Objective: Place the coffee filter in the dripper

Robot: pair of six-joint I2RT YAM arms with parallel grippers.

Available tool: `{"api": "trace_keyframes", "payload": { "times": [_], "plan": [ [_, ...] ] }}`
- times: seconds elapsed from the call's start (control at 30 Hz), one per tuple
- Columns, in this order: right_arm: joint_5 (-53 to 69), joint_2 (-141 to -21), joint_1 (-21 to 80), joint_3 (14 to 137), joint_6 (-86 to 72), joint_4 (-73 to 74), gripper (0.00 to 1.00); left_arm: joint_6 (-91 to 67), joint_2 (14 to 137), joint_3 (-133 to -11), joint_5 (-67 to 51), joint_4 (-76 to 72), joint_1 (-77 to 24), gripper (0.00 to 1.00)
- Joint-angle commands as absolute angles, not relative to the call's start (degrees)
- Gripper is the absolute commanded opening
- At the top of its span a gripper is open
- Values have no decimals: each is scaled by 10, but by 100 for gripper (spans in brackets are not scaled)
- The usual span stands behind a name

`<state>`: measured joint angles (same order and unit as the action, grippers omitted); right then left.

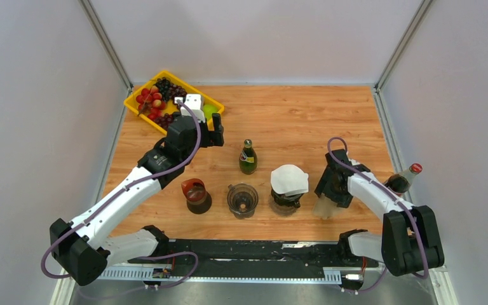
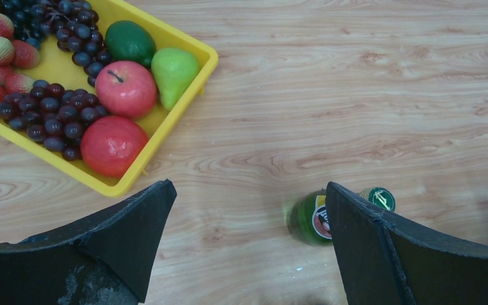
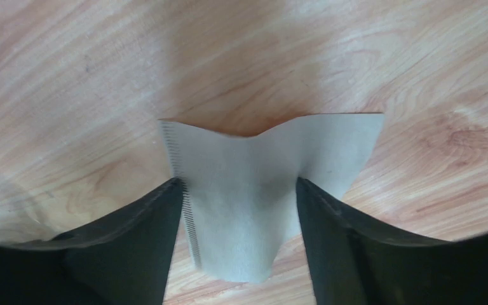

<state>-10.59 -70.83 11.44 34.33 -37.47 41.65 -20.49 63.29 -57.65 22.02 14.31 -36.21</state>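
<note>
While the top camera gives the whole table, only the right wrist camera shows the grip clearly. Between the fingers of the right gripper sits the coffee filter, a pale paper piece with a crimped seam on one edge. Both fingers press on its sides and the paper is buckled upward between them, so the jaws are at a medium width and hold the filter. From above, the right gripper points down and the coffee filter appears only as a beige patch under it; whether it touches the wooden table I cannot tell.

To the left of it in the top view stand a dark pot with a white paper cone on top, then the clear dripper, then a dark cup with a red top. A cola bottle with a red cap lies near the right arm.

The left gripper hangs next to the yellow tray, its jaws wide and holding nothing. Its own camera, with the left gripper in view, shows more closely an apple, a pear and grapes in the yellow tray, and the green bottle beside the right finger.
</note>
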Motion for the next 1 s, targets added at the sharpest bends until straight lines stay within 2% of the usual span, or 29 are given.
{"api": "trace_keyframes", "payload": {
  "times": [0.0,0.03,0.13,0.23,0.67,0.83,0.97],
  "plan": [
    [-117,-712,112,314,-410,326,64,-211,619,-574,227,127,-359,100],
    [-116,-708,111,310,-410,319,56,-211,619,-574,226,128,-359,100],
    [-119,-700,111,309,-405,312,42,-211,618,-575,225,128,-359,100],
    [-112,-693,111,316,-393,313,37,-211,618,-575,225,130,-359,100],
    [-73,-587,111,441,-305,347,28,-200,627,-592,155,118,-359,100],
    [-13,-559,111,496,-267,349,30,-189,635,-609,110,111,-359,100],
    [56,-542,111,550,-241,347,32,-190,643,-628,18,90,-359,100]
  ]
}}
